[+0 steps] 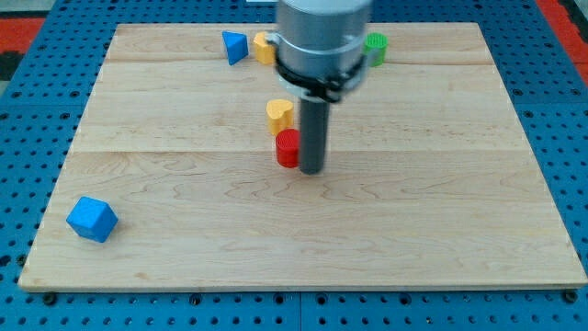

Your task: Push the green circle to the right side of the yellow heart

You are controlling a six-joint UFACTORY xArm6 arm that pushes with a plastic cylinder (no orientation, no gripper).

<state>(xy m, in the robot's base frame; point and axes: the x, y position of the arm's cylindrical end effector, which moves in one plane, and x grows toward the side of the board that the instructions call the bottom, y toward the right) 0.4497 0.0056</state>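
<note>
Pale wood is most of what you get here: a big light wooden table [441, 230] made of planks, sitting on a blue pegboard base [28, 138] full of holes, with a bit of red pegboard [28, 23] showing in the view's top left corner.

Next biggest is the arm's grey cylindrical body [322, 37], dropping in from the view's top centre, with the straight dark rod under it. There are no fingers on this thing, so nothing to call open or closed. It just ends in my tip [312, 171], which sits on the table right against the right side of the red cylinder block [288, 148].

Blocks now. A blue cube-ish block [92, 219] is way off alone near the view's bottom left corner. A blue triangular block [235, 46] is up near the top edge, with another yellow block [264, 46] just beside it, partly hidden by the arm so I can't make out its shape.

The yellow heart block [280, 113] sits just above the red one, about touching it. The green circle block [376, 48] is up near the top edge, to the right of the arm body, well apart from the heart and from my tip.
</note>
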